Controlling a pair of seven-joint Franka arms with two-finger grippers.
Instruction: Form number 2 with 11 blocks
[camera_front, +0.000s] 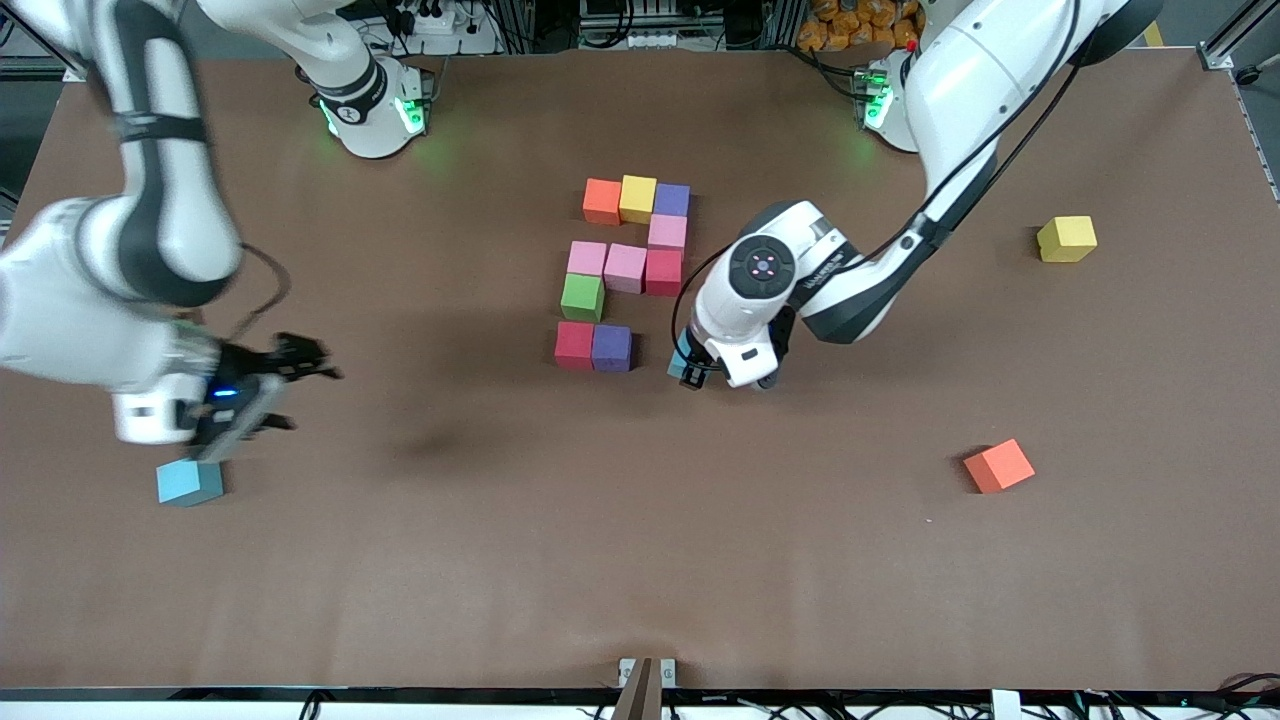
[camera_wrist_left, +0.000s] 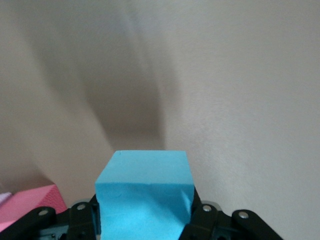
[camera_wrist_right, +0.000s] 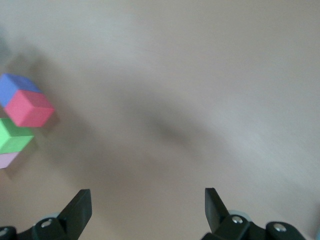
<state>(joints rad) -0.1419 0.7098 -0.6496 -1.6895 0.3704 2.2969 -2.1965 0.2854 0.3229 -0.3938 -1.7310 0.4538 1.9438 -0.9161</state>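
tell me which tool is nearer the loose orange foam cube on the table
Left. The left tool, shut on a light blue foam cube, is beside the digit's bottom row, closer to the orange foam cube. The right tool, open, is over the table's right-arm end.

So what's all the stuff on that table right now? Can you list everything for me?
Unfinished number 2: ten cubes mid-table; orange, yellow, purple top row, pink, then pink, pink, red, green, then red and purple at the bottom.
Light blue cube: one, held by the left gripper beside the bottom row's purple cube.
Spare light blue cube: one, toward the right arm's end.
Spare yellow cube: one, toward the left arm's end.
Spare orange cube: one, toward the left arm's end, nearer the front camera than the yellow.
Table: one, brown.
Left gripper: shut on the cube.
Right gripper: open, above its spare cube.
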